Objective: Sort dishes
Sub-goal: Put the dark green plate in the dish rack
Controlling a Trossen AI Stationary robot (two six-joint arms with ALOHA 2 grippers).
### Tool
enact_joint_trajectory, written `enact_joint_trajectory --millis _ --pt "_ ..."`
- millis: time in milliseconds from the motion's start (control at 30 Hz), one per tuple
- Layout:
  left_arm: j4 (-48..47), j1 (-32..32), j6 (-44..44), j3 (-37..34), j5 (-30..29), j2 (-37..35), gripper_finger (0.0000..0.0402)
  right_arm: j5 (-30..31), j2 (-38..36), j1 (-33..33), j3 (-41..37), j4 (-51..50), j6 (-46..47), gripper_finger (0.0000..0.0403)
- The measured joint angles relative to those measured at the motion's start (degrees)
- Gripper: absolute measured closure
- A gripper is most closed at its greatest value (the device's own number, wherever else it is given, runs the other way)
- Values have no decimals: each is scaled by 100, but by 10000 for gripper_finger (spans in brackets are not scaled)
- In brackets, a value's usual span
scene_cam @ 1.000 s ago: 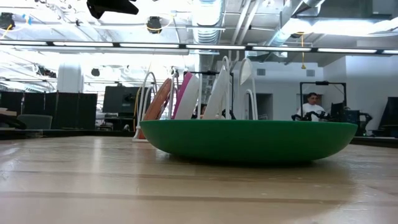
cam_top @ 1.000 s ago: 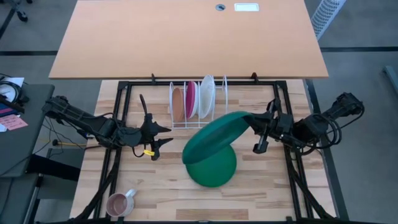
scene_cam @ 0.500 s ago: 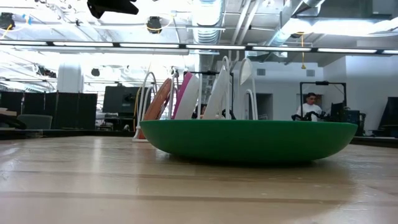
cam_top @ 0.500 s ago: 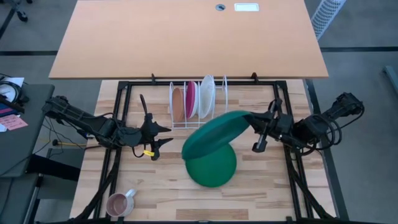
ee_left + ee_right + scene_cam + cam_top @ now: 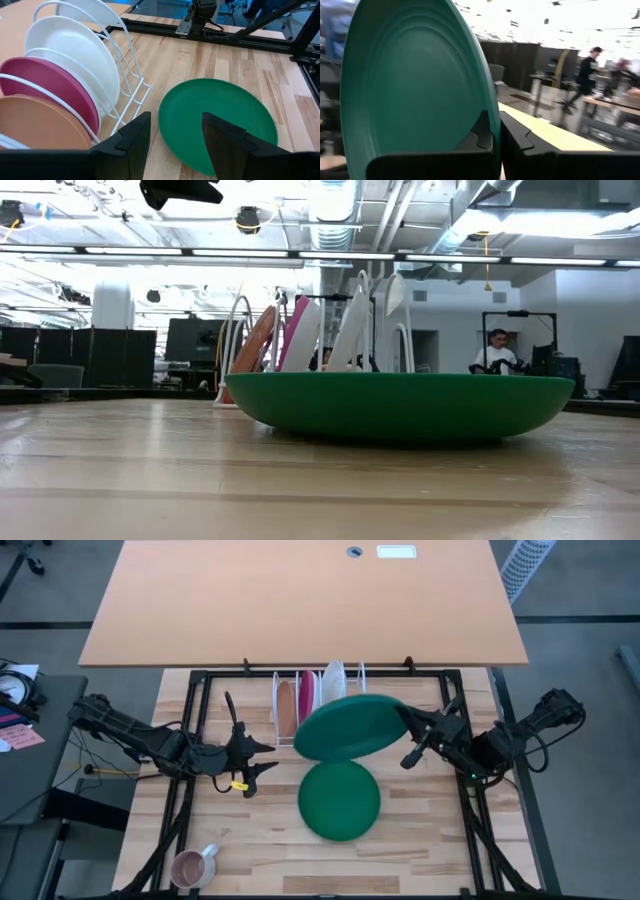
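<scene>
Right gripper [image 5: 408, 727] holds green plate [image 5: 348, 727] aloft.

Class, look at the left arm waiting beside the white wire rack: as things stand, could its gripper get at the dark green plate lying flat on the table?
Probably yes. The left gripper is open, and bare wood lies between it and the flat dark green plate. The right gripper holds the second green plate above, nearer the white wire rack.

Open-plan robotics lab, office-style.
Ceiling strip lights [image 5: 150, 250] are glowing over dark monitors [image 5: 195, 340]; a seated person [image 5: 497, 352] is working behind.
</scene>
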Motion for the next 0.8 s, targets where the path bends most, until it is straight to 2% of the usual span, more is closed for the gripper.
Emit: enact_joint_trajectory --millis 433,567,800 --pt "54 -1 4 0 -29 0 230 307 0 0 0 5 -162 391" --pt "260 -1 77 0 -328 2 230 342 -1 40 0 -10 -167 391" --pt "1577 -77 1345 0 -1279 2 238 342 -2 27 0 -2 -313 391"
